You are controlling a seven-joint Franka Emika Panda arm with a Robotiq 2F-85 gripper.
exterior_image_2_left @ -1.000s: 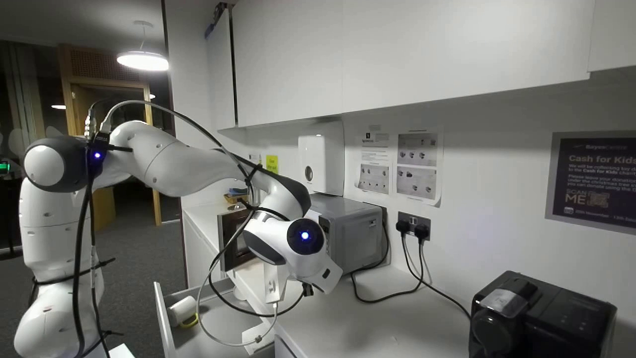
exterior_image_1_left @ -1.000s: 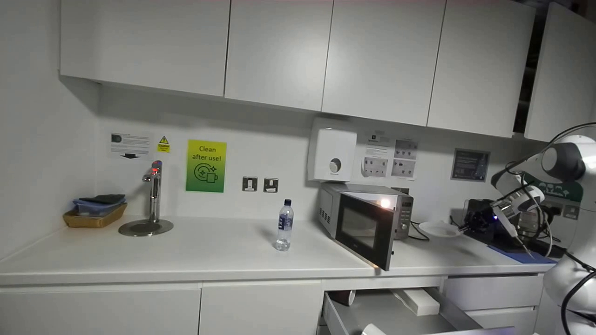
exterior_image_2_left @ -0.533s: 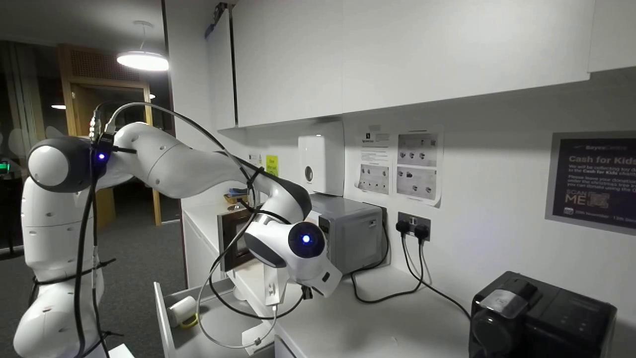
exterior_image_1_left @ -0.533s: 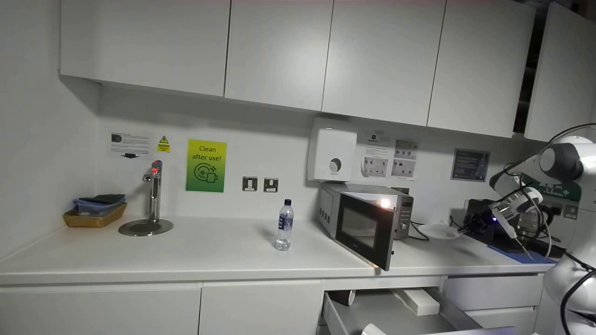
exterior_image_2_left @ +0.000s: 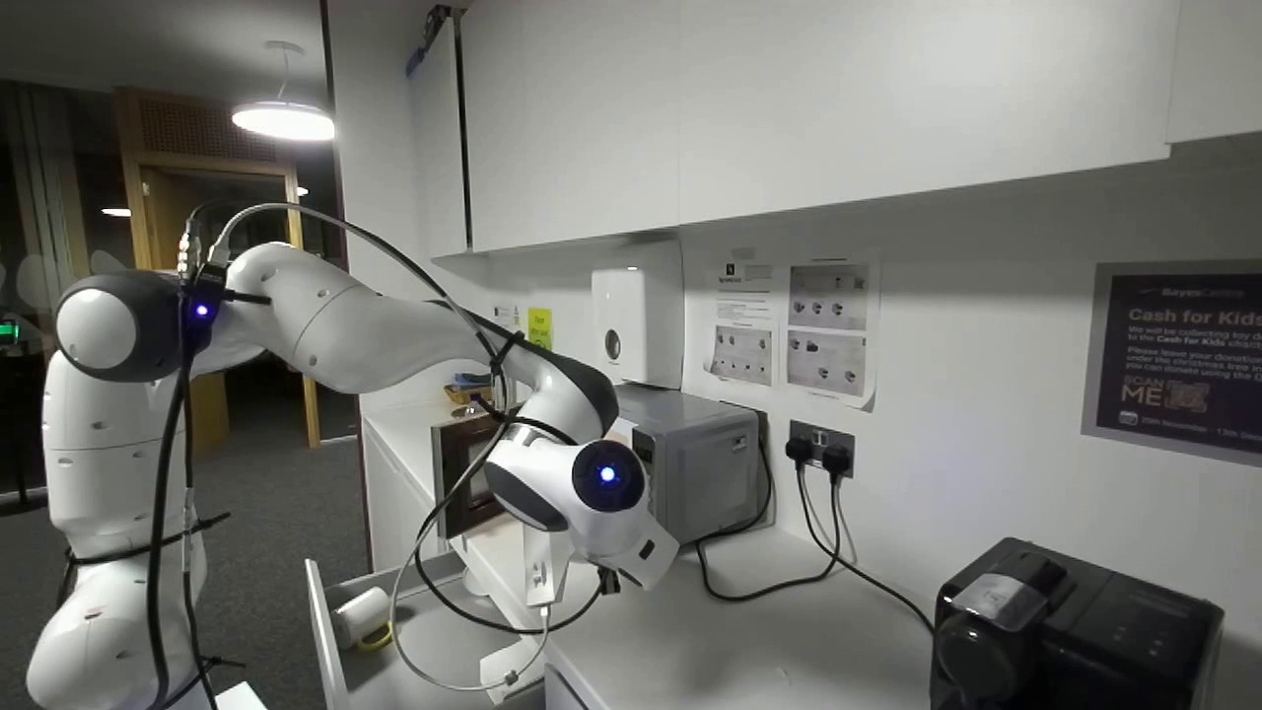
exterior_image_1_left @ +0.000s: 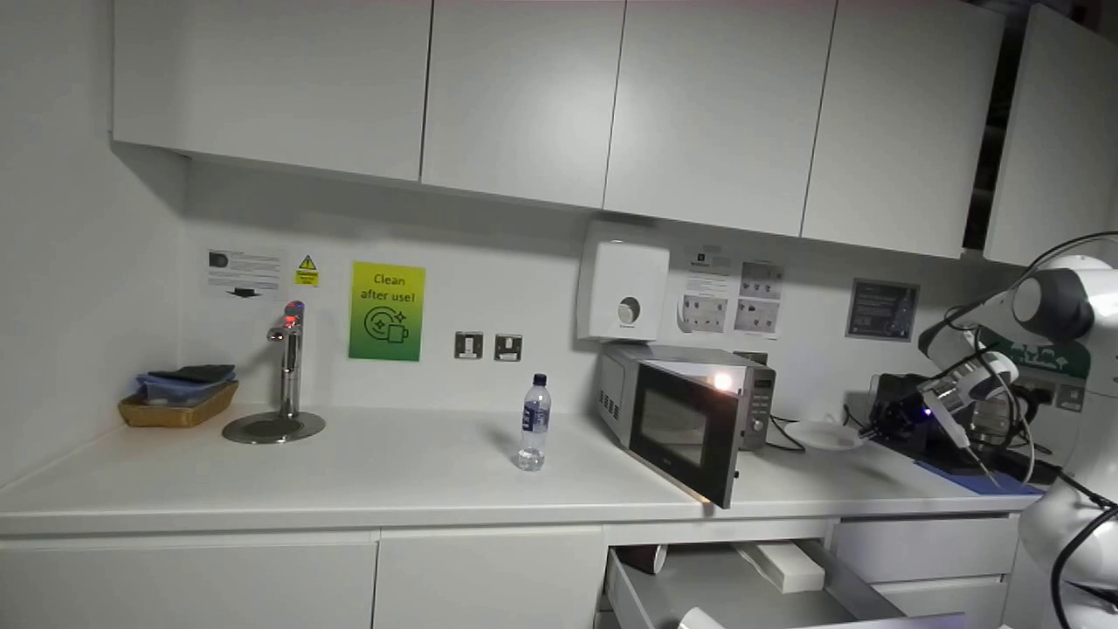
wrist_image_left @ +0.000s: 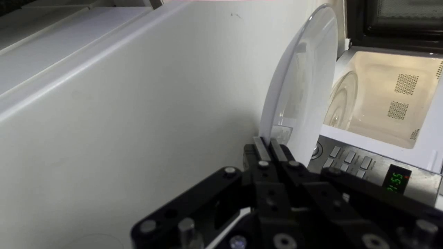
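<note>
The claw (wrist_image_left: pixel 267 141) pinches 1 white plate (wrist_image_left: pixel 308 83) near the open microwave (exterior_image_2_left: pixel 708 465).

"Clean after use!" and "Cash for Kids" both legible

In an exterior view, a yellow-green poster (exterior_image_1_left: pixel 387 311) on the wall (exterior_image_1_left: pixel 489 279) reads "Clean after use!", and a yellow sticker (exterior_image_1_left: pixel 307 274) bears a warning triangle (exterior_image_1_left: pixel 307 263) above the word "Caution". The white notice (exterior_image_1_left: pixel 244 273) beside it shows a black arrow (exterior_image_1_left: pixel 244 293) pointing down; its lines are too small to read. In an exterior view, a dark poster (exterior_image_2_left: pixel 1178 360) carries "BayesCentre", "Cash for Kids" and, next to a QR code (exterior_image_2_left: pixel 1186 396), "SCAN ME". In the wrist view, green digits stand sideways on the display (wrist_image_left: pixel 397 178) of the microwave (wrist_image_left: pixel 377 148); "55" can be made out, the rest is unclear
</note>
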